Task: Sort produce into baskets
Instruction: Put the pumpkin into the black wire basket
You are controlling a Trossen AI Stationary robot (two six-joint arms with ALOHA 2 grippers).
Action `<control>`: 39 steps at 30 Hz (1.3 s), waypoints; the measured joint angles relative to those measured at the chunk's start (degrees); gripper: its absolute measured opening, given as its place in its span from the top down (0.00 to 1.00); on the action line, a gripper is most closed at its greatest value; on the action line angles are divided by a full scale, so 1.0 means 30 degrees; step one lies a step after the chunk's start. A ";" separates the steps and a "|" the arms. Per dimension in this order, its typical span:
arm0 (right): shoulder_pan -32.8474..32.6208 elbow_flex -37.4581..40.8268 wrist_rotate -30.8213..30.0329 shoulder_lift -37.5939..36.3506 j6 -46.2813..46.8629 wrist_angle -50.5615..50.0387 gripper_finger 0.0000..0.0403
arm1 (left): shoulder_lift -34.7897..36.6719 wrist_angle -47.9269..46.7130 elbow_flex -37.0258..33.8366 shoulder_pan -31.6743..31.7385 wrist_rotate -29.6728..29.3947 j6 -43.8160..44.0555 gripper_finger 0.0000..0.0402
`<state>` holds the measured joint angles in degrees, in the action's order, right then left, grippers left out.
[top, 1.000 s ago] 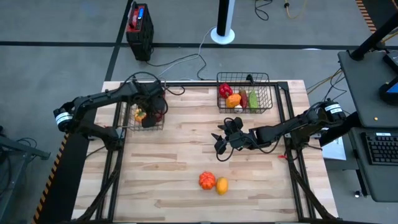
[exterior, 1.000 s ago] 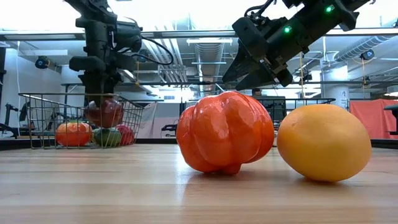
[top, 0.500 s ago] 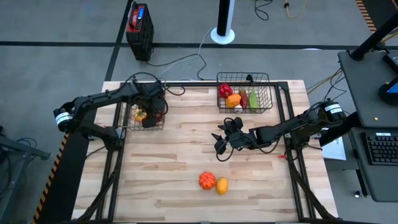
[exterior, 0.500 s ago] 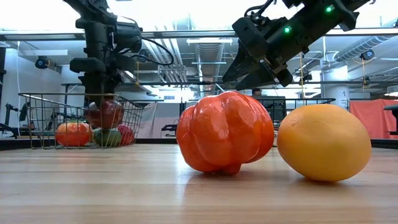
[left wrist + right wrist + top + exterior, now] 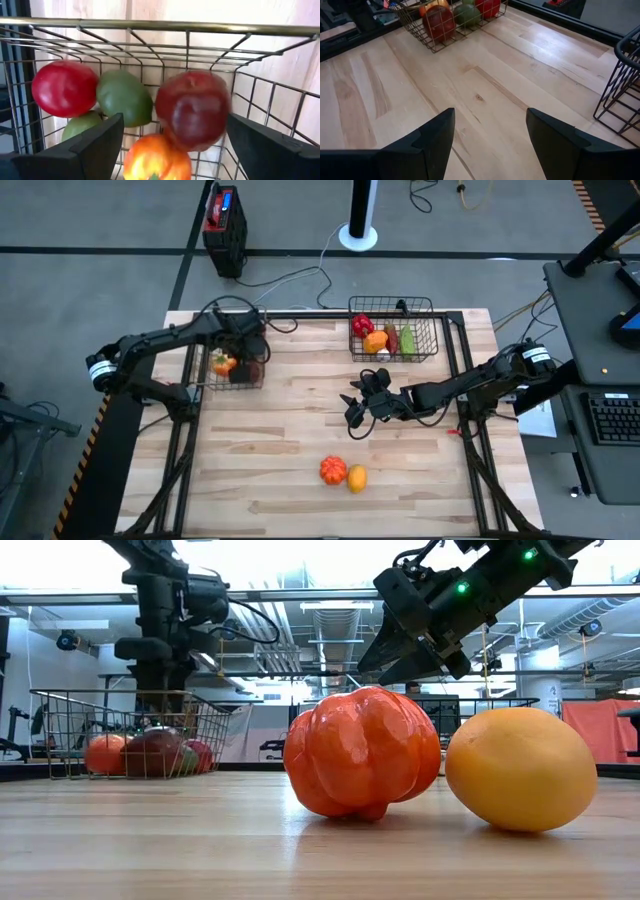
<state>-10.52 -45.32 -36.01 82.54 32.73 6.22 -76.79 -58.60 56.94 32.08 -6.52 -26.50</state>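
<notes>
My left gripper (image 5: 244, 361) hangs open over the left basket (image 5: 208, 370), pointing down into it and touching nothing. Below its fingers a dark maroon apple (image 5: 192, 110) lies in that basket (image 5: 60, 730) among a red piece (image 5: 64, 89), a green one (image 5: 124, 97) and an orange-yellow one (image 5: 155, 157). My right gripper (image 5: 352, 408) hovers open above the table's middle with nothing between its fingers. An orange-red ribbed piece (image 5: 333, 470) and a yellow-orange fruit (image 5: 356, 478) sit side by side on the table near the front edge. The right basket (image 5: 392, 301) at the far edge holds several produce pieces.
A black box with a red top (image 5: 223, 225) and a white post base (image 5: 358, 235) stand on the floor beyond the table. Cables (image 5: 300, 280) run along the far edge. Bare wood (image 5: 420, 90) lies between the two baskets and around the two loose pieces.
My left gripper has let go of the dark maroon apple, which hung at the height of the basket's rim and has dropped to the basket's bottom among the other pieces. Both arms have kept their places.
</notes>
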 joint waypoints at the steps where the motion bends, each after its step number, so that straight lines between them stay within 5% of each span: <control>1: 0.0000 0.0000 -0.0001 0.0000 -0.0053 -0.0004 0.41 | 0.0000 0.0019 0.0065 0.0000 0.0000 -0.0004 0.18; 12: 0.0000 0.0000 0.0316 -0.0063 -0.0136 -0.0015 0.41 | 0.0778 -0.0313 0.1346 -0.0282 0.0007 0.1020 0.18; 17: -0.0147 -0.0252 0.3005 -0.0197 -0.1310 -0.0022 0.41 | 0.2117 -0.0110 0.1714 -0.1902 0.0775 0.3221 0.19; 22: -0.1068 -0.1317 0.5030 -0.0213 -0.2097 -0.0780 0.41 | 0.3413 0.1467 0.1729 -0.6667 0.0905 0.6320 0.20; 30: -0.3594 -0.5475 0.5016 -0.0087 -0.0869 -0.8442 0.41 | 0.3191 0.3627 0.1729 -1.5767 -0.4997 1.1343 0.20; 39: -0.6600 -0.8135 0.5022 0.0022 0.6877 -1.3429 0.41 | 0.1478 0.4620 0.1729 -2.0839 -0.7009 1.6602 0.20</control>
<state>-30.32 -69.73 -20.94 82.61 53.36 -34.07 -72.36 -44.74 62.13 -30.44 -27.55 23.31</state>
